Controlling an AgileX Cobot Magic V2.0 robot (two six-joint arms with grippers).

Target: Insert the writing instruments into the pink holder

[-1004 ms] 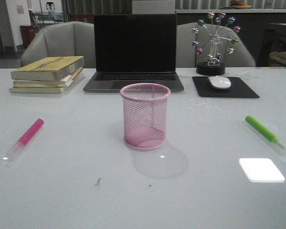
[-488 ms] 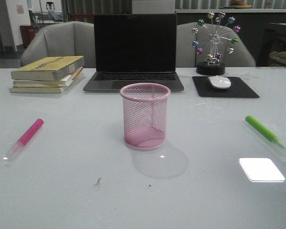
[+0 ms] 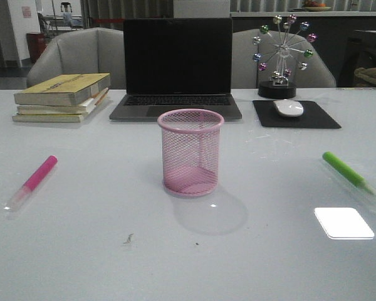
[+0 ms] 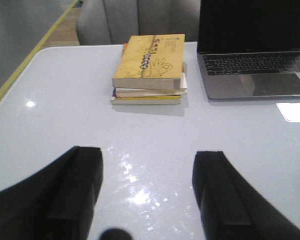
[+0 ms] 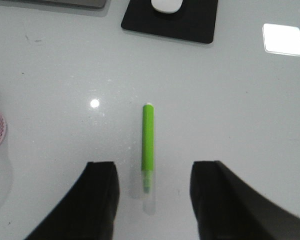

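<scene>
The pink holder [image 3: 191, 152] stands upright in the middle of the white desk [image 3: 100, 251], with nothing visible inside through its mesh. The pink marker [image 3: 32, 181] lies flat near the desk's left edge, its clear cap end toward the front edge. The green marker [image 3: 349, 176] lies flat near the right edge, likewise with its clear cap end toward the front; both markers are well apart from the holder.

Along the far edge sit a stack of books [image 3: 62, 97] at the left, an open laptop [image 3: 177, 69] with a dark screen behind the holder, and a black mouse pad [image 3: 296, 115] carrying a white mouse [image 3: 289, 108] at the right. A small ferris-wheel ornament [image 3: 282, 53] stands just behind the pad.

In the left wrist view the left tool [image 4: 149, 192] has its fingers [image 4: 75, 192] spread apart over bare desk, holding nothing, with the books and laptop beyond it. In the right wrist view the right tool [image 5: 152, 200] is also spread wide and holds nothing; the green marker lies on the desk between its fingers [image 5: 97, 197], touching neither.
</scene>
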